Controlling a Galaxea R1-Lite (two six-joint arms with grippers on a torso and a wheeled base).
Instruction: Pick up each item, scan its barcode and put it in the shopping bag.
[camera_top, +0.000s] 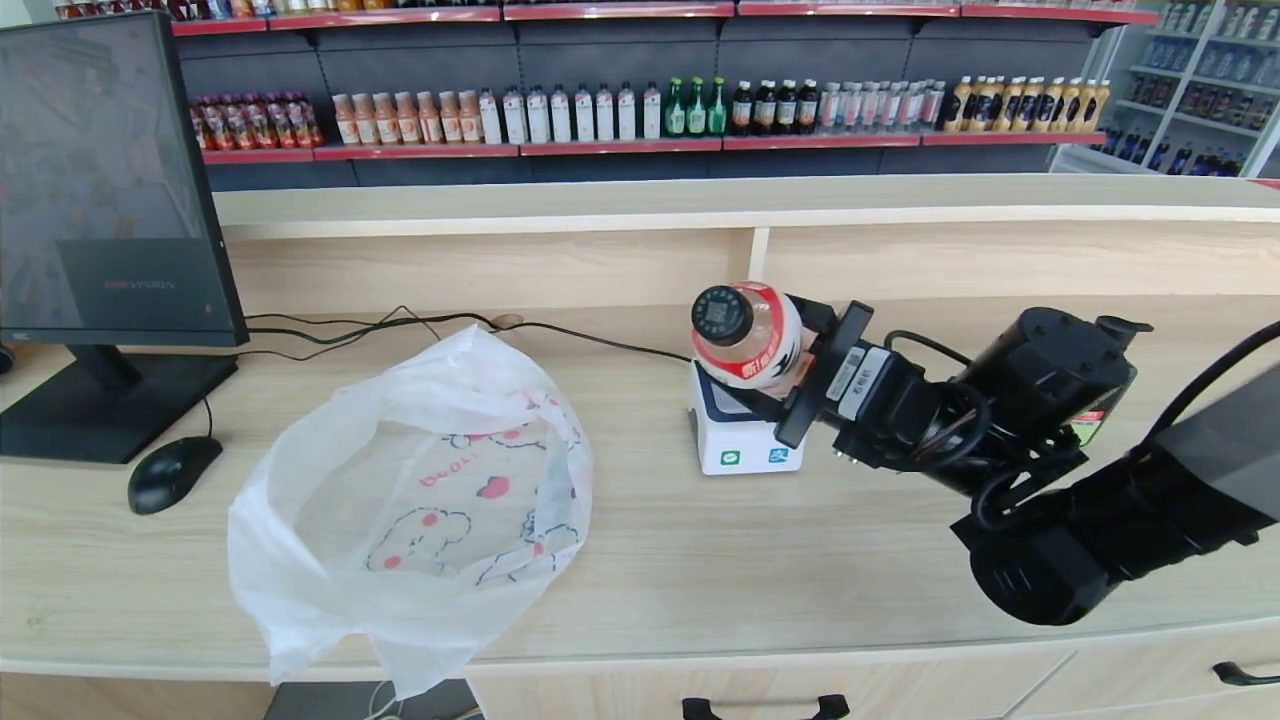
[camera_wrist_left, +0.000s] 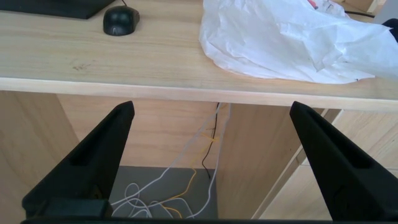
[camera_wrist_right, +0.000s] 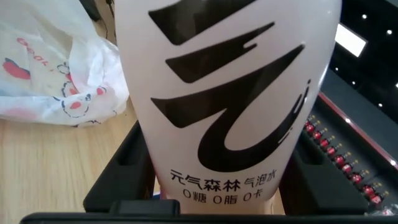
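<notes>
My right gripper (camera_top: 790, 365) is shut on a clear drink bottle (camera_top: 750, 335) with a red-and-white label and a black cap. It holds the bottle tilted on its side just above the white barcode scanner (camera_top: 742, 440), cap pointing toward me. Up close the bottle's white label (camera_wrist_right: 230, 93) with black strokes sits between the black fingers (camera_wrist_right: 118, 180). The white plastic shopping bag (camera_top: 420, 510) with red cartoon print lies open on the counter left of the scanner. My left gripper (camera_wrist_left: 211, 162) hangs open below the counter's front edge, with the bag (camera_wrist_left: 292, 37) on the counter above it.
A monitor (camera_top: 105, 180) on its stand and a black mouse (camera_top: 172, 472) occupy the counter's left end. Black cables (camera_top: 400, 325) run along the back of the counter toward the scanner. A raised wooden ledge (camera_top: 760, 210) closes the far side. Drawers (camera_top: 765, 700) sit below the front edge.
</notes>
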